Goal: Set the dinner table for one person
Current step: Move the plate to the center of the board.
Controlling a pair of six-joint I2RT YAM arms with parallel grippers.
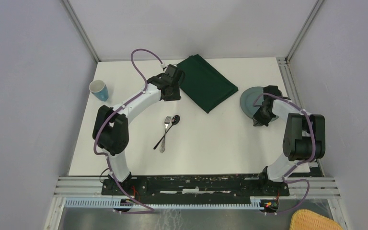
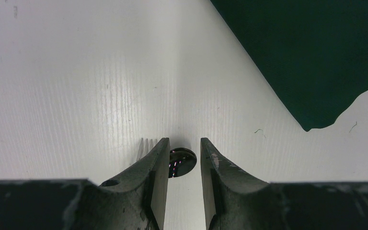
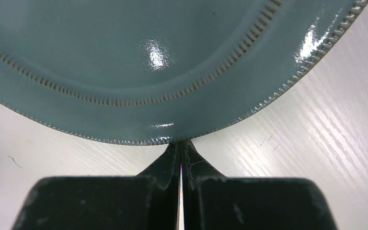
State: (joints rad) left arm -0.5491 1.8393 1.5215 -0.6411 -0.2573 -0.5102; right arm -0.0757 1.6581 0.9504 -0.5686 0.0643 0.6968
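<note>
Filling the space in front of both arm bases, the large flat matte white rectangular dinner table [image 1: 220,143] bears the loose items.

Left of its centre a silver metal fork [image 1: 164,134] and a dark shiny spoon [image 1: 175,120] lie close together, heads toward the far side. A dark green rectangular cloth [image 1: 206,81] lies flat and skewed near the far edge, a round glossy teal plate [image 1: 249,98] sits toward the right edge, and a blue paper cup [image 1: 98,89] stands upright at the left edge. The left gripper [image 2: 184,143] hangs just beside the cloth's near-left corner, jaws partly apart with nothing between them. The right gripper [image 3: 181,143] is closed tight, its fingertips touching the plate's ridged near rim.
</note>
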